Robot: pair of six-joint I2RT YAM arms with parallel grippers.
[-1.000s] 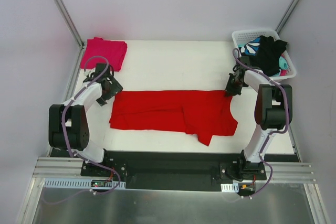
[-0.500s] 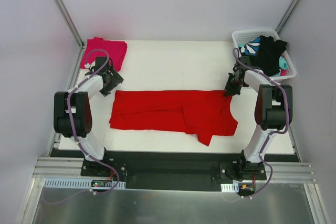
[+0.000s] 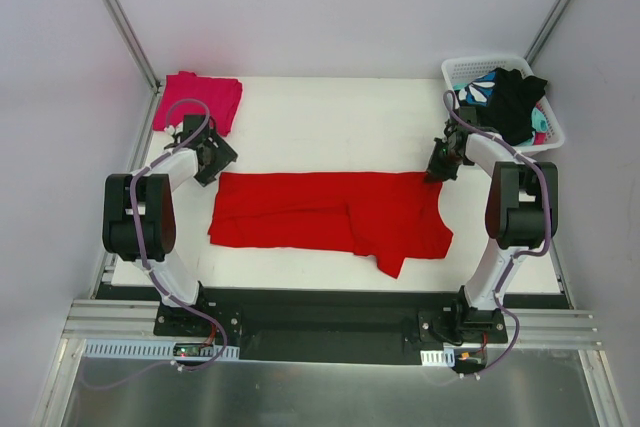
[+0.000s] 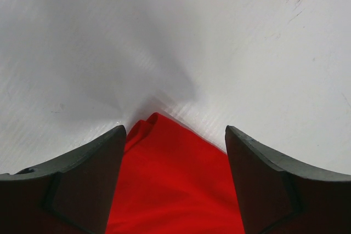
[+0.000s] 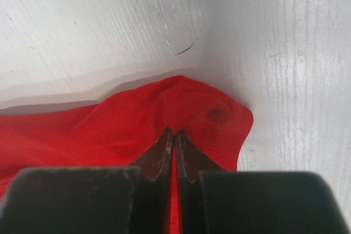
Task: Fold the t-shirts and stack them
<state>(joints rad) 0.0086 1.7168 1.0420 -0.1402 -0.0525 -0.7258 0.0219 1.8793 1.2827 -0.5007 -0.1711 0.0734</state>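
Two shirts are laid on the table [image 3: 330,127]: a folded pink shirt [image 3: 197,99] at the far left corner, a red shirt [image 3: 300,207] spread across the middle. Its far left corner is straddled by the left gripper [image 4: 175,130], jaws parted. Its far right corner is pinched by the right gripper [image 5: 174,132], fingers closed. Further garments [image 3: 510,97] are heaped in a basket [image 3: 480,60].

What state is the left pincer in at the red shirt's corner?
Open. The left pincer has its fingers standing apart, and the corner of the red t-shirt lies between them, not pinched.
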